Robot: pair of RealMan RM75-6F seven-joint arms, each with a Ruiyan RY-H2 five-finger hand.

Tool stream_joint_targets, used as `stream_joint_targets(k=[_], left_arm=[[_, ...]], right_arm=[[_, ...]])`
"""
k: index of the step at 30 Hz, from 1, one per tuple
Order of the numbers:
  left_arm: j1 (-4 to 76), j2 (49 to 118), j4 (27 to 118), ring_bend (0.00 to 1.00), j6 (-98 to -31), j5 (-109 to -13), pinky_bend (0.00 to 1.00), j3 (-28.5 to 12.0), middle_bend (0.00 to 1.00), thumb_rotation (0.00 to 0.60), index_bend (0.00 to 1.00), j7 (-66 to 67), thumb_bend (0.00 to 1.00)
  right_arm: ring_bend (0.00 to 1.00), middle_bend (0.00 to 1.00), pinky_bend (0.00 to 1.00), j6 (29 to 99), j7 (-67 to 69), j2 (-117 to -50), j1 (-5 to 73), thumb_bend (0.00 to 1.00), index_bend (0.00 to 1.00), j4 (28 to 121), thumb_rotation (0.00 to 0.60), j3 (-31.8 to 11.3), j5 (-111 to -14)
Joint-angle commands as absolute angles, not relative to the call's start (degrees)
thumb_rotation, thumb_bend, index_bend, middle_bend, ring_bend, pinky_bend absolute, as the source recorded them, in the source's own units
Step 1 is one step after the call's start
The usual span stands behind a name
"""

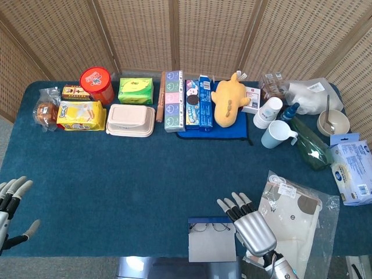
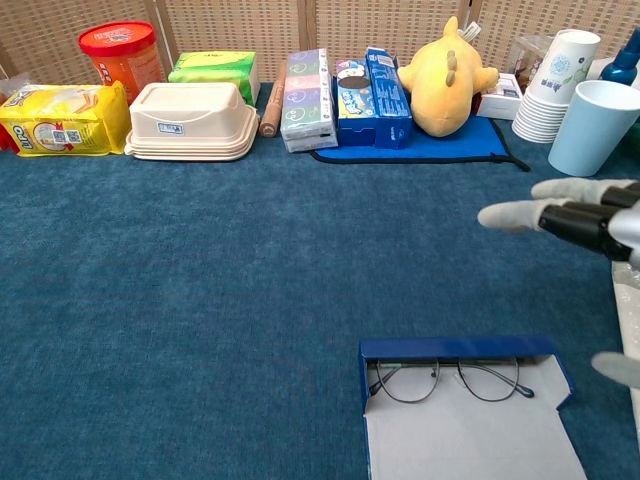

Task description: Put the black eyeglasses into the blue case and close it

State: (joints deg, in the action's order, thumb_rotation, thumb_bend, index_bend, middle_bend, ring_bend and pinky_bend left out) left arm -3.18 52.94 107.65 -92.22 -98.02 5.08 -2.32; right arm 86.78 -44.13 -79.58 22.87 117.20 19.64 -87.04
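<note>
A: Where are the glasses (image 2: 456,381)?
B: Lying in the open blue case (image 2: 462,420), against its far wall. The right hand (image 1: 251,225) hovers beside it, fingers spread, holding nothing; the left hand (image 1: 10,203) likewise.
A: Risk?
B: A clumsy flap push could slide the case or pinch the frames.

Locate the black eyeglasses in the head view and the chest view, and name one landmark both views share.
Head view: the black eyeglasses lie at bottom centre, in the open blue case, left of the right hand.
Chest view: the eyeglasses lie at lower right, against the case's far wall.
Shared landmark: the yellow plush toy at the table's far side.
</note>
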Motion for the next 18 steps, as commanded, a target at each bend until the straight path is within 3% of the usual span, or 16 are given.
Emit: stream_joint_targets(k=[1, 18], left_arm=[[-3.32, 52.78, 107.11, 0.00, -92.43, -97.95, 0.00, 5.11, 0.06, 0.600, 0.00, -2.55, 0.27], [-4.07, 53.56, 103.51, 0.00, -94.24, -97.70, 0.00, 4.78, 0.06, 0.600, 0.00, -5.90, 0.27]], right_arm=[[0.00, 0.14, 0.12, 87.83, -43.91, -80.32, 20.30, 0.18, 0.06, 114.88, 0.600, 20.64, -88.91], [0.00, 0.08, 0.07, 93.71, -44.74, -85.80, 5.86, 0.13, 0.00, 101.95, 0.600, 24.48, -101.26]])
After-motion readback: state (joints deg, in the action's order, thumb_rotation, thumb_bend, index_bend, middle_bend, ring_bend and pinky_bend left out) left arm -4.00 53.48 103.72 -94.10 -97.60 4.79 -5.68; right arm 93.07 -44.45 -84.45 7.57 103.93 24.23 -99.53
